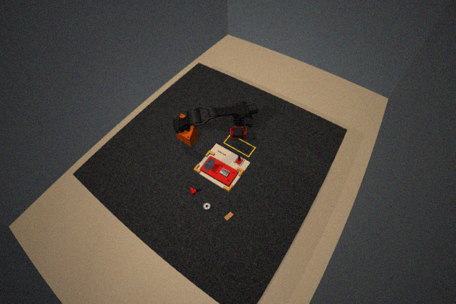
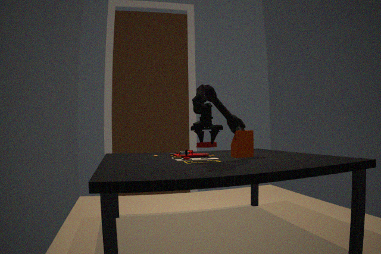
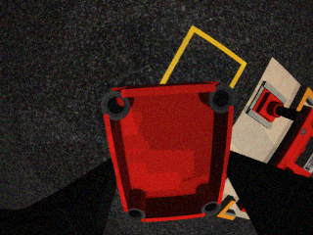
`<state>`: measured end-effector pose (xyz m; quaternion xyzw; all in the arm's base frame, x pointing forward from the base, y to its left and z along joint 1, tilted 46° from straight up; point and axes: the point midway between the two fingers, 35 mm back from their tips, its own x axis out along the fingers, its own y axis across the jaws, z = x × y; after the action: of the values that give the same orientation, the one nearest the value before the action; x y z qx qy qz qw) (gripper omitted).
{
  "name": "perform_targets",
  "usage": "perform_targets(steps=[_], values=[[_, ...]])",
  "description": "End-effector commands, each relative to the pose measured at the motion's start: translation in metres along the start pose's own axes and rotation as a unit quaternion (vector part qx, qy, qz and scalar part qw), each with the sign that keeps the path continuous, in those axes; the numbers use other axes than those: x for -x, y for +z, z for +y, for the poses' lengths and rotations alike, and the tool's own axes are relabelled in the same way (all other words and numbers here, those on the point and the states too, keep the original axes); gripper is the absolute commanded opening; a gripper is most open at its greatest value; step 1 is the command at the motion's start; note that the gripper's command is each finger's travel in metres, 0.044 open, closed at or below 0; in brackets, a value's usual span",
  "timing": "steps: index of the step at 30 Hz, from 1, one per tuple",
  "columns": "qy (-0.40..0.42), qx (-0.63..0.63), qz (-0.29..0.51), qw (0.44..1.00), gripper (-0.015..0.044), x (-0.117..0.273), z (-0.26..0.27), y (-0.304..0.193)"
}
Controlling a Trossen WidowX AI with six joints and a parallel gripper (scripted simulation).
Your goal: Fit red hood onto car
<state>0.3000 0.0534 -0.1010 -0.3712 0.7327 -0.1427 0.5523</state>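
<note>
My gripper (image 2: 206, 142) (image 3: 171, 168) is shut on the red hood (image 2: 206, 144) (image 3: 168, 122) and holds it level above the table. The wrist view shows a hole in each corner boss; the black fingers are at its two long sides. The red chassis (image 1: 231, 179) (image 2: 200, 154) lies in the jig (image 1: 216, 147) (image 3: 259, 139), lower than the hood and off to one side. The silvery engine block (image 1: 224, 171) is on its deck. The pegs are small dark specks around it, too small to judge. The hood and chassis are apart.
A yellow outline (image 1: 236, 149) (image 3: 178, 56) lies beside the jig. A red piece with a black post (image 1: 239, 161) (image 3: 266, 105) stands on the jig board. A small red part (image 1: 192, 191), a white ring (image 1: 204, 206) and a tan block (image 1: 229, 216) lie beyond the chassis.
</note>
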Motion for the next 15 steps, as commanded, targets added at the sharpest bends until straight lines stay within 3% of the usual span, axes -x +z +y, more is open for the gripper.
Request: perform_targets(steps=[1, 15], values=[[0.000, 0.041, 0.001, 0.999, 0.0000, 0.0000, 0.0000, -0.0009], [0.001, 0.196, 0.002, 0.981, 0.0000, 0.0006, -0.0001, -0.0019]])
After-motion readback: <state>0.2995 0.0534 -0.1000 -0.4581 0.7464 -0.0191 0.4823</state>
